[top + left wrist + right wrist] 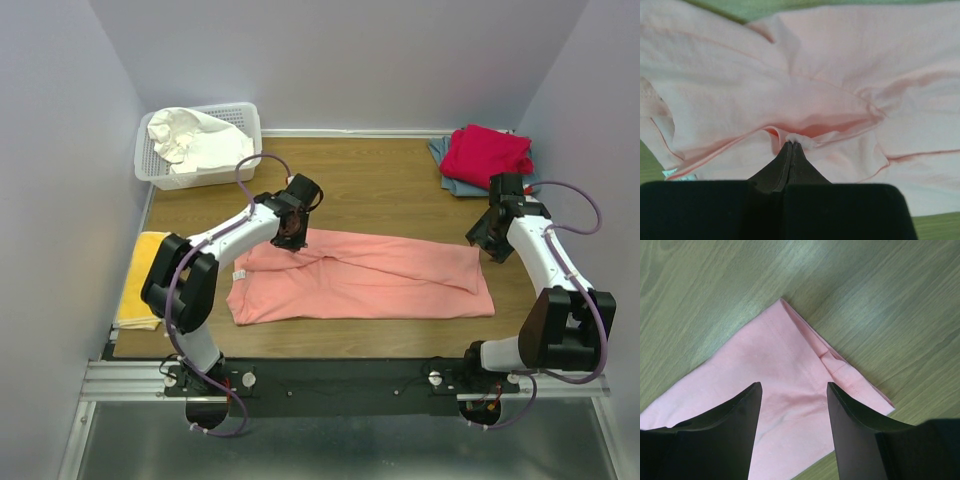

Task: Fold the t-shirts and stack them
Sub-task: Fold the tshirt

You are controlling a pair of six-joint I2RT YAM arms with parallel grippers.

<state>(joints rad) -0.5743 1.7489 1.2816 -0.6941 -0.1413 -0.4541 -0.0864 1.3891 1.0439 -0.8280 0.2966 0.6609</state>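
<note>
The salmon-pink t-shirt (370,277) lies spread across the middle of the table, folded lengthwise. My left gripper (292,240) is shut on a pinch of its upper left edge; in the left wrist view the closed fingertips (791,146) hold a small fold of pink cloth (805,85). My right gripper (487,243) is open above the shirt's right corner (790,375), jaws apart and empty (794,390). A crimson-red shirt (488,152) lies on a grey-blue one (447,168) at the back right. A white shirt (190,138) sits in the basket.
A white lattice basket (248,118) stands at the back left. A yellow cloth (140,282) lies along the table's left edge. Walls close in on the left, back and right.
</note>
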